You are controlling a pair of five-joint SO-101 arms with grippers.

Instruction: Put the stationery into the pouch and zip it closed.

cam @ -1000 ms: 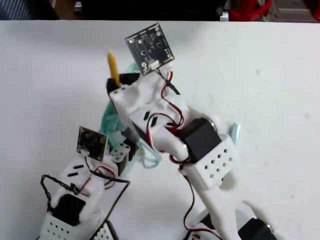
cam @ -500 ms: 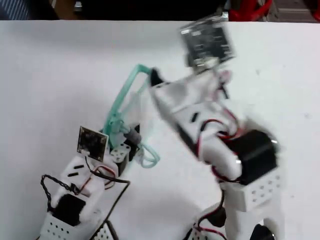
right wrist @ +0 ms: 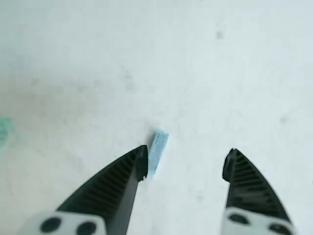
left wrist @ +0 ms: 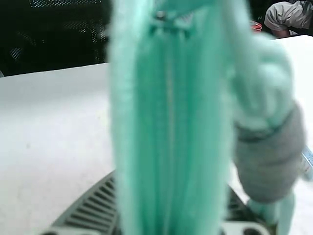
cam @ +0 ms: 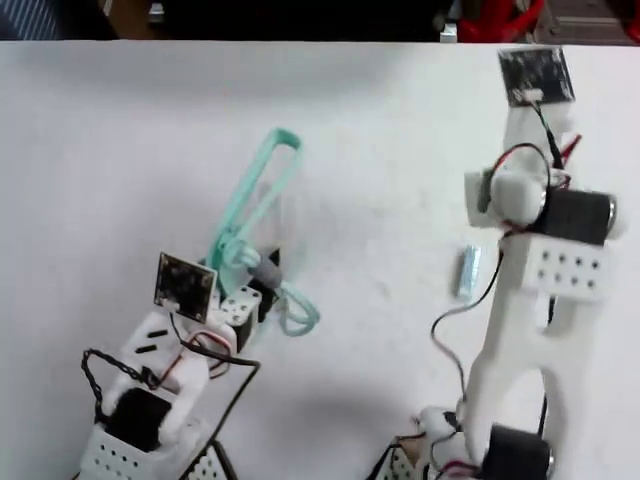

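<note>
A teal pouch (cam: 252, 200) lies on the white table, stretching away from my left gripper (cam: 250, 285), which is shut on its near end. In the left wrist view the pouch (left wrist: 168, 122) shows its zipper line running up the middle, and a grey toggle (left wrist: 269, 156) on a teal cord hangs beside it. A small light-blue eraser (cam: 467, 272) lies on the table to the right. My right gripper (right wrist: 186, 161) is open above the table, with the eraser (right wrist: 157, 146) just off the tip of one finger (right wrist: 132, 169). The right arm (cam: 530, 250) stands over the right side.
The table's far edge (cam: 320, 42) meets a dark background. A loose loop of teal cord (cam: 298, 315) trails from the pouch near the left arm. Bare white table lies between the pouch and the eraser.
The right arm has swung from over the pouch to the right side of the table. The yellow pencil seen at the pouch a second ago is gone from sight. The left arm has kept still.
</note>
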